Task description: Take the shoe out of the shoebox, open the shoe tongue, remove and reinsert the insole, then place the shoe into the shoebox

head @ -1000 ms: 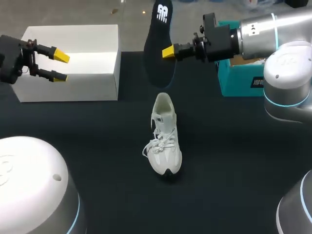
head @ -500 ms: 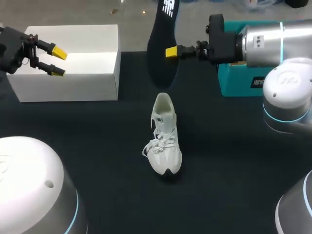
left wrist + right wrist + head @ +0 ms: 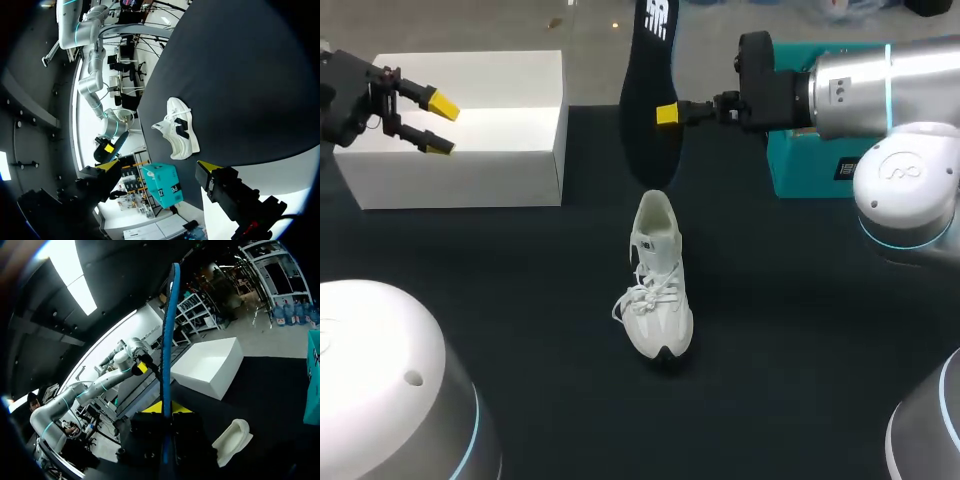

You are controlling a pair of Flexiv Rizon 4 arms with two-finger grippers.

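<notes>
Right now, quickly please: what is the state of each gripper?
The left gripper: open, holding nothing.
The right gripper: shut on the insole.

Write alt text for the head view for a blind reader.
The right gripper holds a dark insole on end near the heel of a white shoe standing on the black table. The left gripper, open, hangs at the white shoebox.
</notes>
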